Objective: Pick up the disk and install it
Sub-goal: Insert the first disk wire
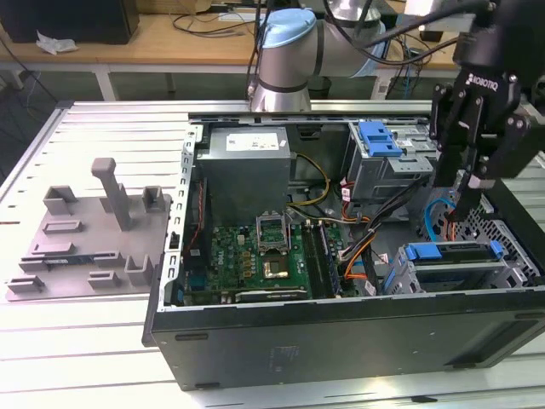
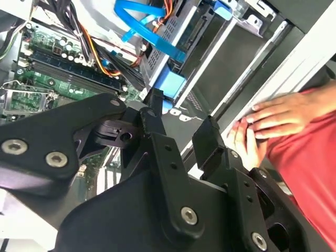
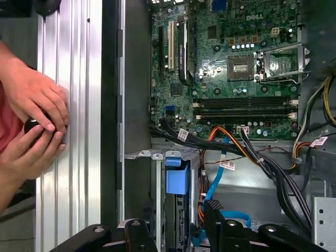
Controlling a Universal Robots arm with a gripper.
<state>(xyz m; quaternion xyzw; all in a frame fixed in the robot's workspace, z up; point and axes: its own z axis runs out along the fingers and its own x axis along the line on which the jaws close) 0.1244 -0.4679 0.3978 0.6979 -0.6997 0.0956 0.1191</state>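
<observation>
Hovering gripper (image 1: 458,213): jaws wide, empty, just above disk (image 1: 451,251).
Disk: in drive cage (image 1: 407,277); install step judged near done.
Next move: calls for seating check.

Case (image 1: 341,332) on table (image 1: 102,341) — motherboard (image 1: 247,256) inside, drive cage (image 1: 451,271) toward the exterior view's right, claw (image 1: 457,209) above it.
</observation>
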